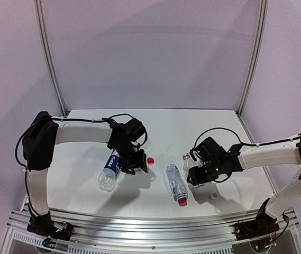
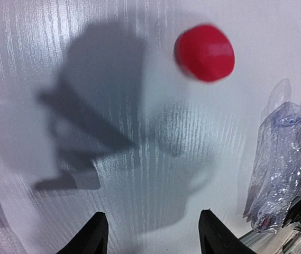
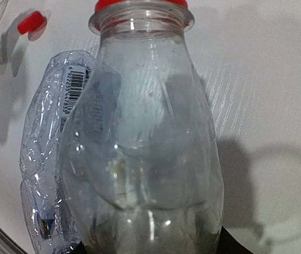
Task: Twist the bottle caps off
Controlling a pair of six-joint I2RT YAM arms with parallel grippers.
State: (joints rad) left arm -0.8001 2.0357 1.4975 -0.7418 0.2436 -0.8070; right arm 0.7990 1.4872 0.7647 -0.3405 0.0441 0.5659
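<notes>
Loose red cap (image 2: 204, 53) lay on the white woodgrain table (image 1: 219, 132): smooth round plastic, blurred. Left gripper (image 2: 153, 235) was apart, empty, the cap ahead of it. Right gripper (image 1: 194, 172) was clamped on a clear waisted bottle (image 3: 139, 148) with a red ring at the neck. Crumpled bottle (image 1: 175, 182) lay beside it.

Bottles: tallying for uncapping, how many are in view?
3: the Pepsi bottle lying by the left gripper, a crumpled bottle lying mid-table, a clear bottle in the right gripper.
</notes>
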